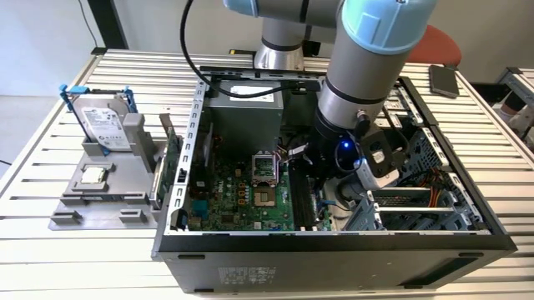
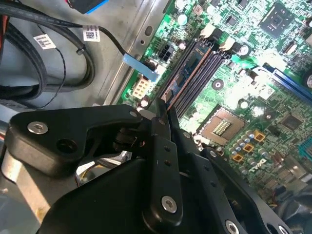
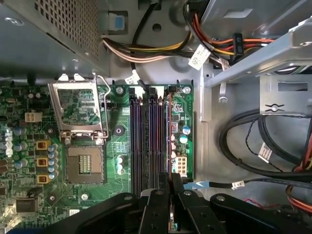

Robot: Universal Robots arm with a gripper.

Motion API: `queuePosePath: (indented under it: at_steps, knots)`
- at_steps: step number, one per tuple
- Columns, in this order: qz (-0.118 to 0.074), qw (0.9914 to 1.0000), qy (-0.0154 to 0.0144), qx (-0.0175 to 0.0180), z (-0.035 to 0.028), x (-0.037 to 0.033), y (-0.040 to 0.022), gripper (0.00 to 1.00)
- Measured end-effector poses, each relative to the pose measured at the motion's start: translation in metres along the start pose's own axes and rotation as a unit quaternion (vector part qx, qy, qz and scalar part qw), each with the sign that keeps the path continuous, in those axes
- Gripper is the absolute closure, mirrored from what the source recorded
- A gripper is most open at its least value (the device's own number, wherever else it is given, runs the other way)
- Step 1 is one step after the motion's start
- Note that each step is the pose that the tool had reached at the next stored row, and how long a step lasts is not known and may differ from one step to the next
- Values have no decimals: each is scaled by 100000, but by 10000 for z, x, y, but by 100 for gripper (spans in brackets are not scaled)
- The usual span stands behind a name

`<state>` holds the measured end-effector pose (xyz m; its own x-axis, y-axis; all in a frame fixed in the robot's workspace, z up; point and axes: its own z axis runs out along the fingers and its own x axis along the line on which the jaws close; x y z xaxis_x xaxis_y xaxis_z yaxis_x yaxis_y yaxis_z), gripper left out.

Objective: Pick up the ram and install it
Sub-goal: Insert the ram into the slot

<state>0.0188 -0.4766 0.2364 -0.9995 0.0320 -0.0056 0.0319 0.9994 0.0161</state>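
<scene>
The end effector (image 2: 163, 109) was clamped on the ram (image 2: 187, 68), which was just above the motherboard (image 3: 117, 131) memory slots.

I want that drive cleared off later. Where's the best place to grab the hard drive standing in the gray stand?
Take the hard drive probably by its top edge, from above, pinching front and back faces. It stands nearly upright in the gray stand, bottom edge seated there, with the blue frame along its sides.
</scene>
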Motion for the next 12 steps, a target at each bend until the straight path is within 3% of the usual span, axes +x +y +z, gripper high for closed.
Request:
queuePosePath:
  at_steps: [6, 12]
  knots:
    - [-45, 100000, -2, 288, 83, 11, -1, 100]
    - [-211, 99999, 0, 335, 97, 40, -3, 100]
